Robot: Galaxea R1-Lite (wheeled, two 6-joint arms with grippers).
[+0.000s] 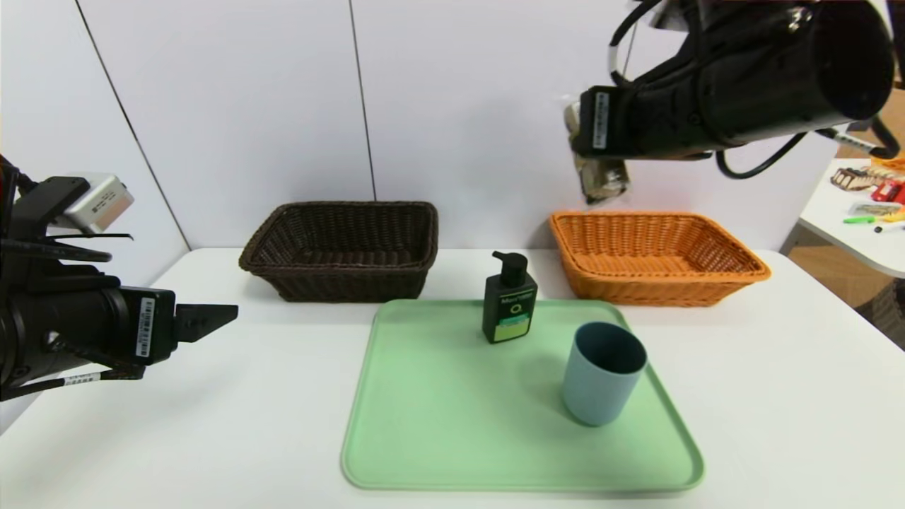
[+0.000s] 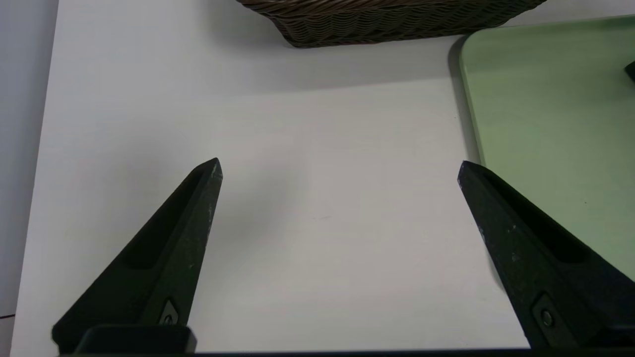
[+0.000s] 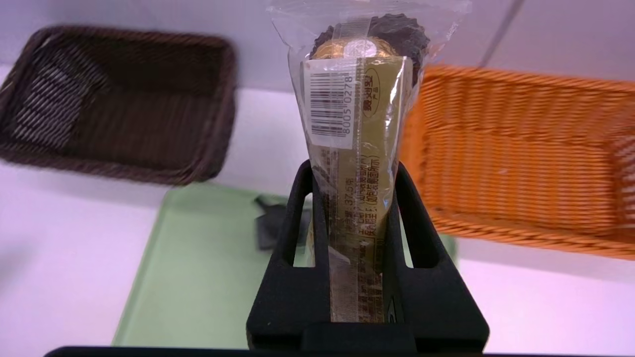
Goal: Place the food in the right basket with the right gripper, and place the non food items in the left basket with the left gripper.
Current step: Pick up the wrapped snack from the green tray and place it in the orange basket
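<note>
My right gripper (image 3: 354, 171) is shut on the chocolate pack (image 3: 354, 114), round gold-foil chocolates in clear wrapper with a white barcode label. In the head view that pack (image 1: 601, 177) hangs high above the back left corner of the orange basket (image 1: 654, 258). The black pump bottle (image 1: 509, 300) with its green label and the blue-grey cup (image 1: 602, 372) both stand upright on the green tray (image 1: 438, 424). The dark brown basket (image 1: 343, 247) sits behind the tray, to the left. My left gripper (image 2: 340, 168) is open over bare table, left of the tray, holding nothing.
The white table (image 1: 778, 396) has a wall right behind the baskets. A second table (image 1: 859, 219) with small coloured items stands at far right. In the left wrist view the tray edge (image 2: 471, 124) and the dark basket's base (image 2: 387, 22) lie ahead.
</note>
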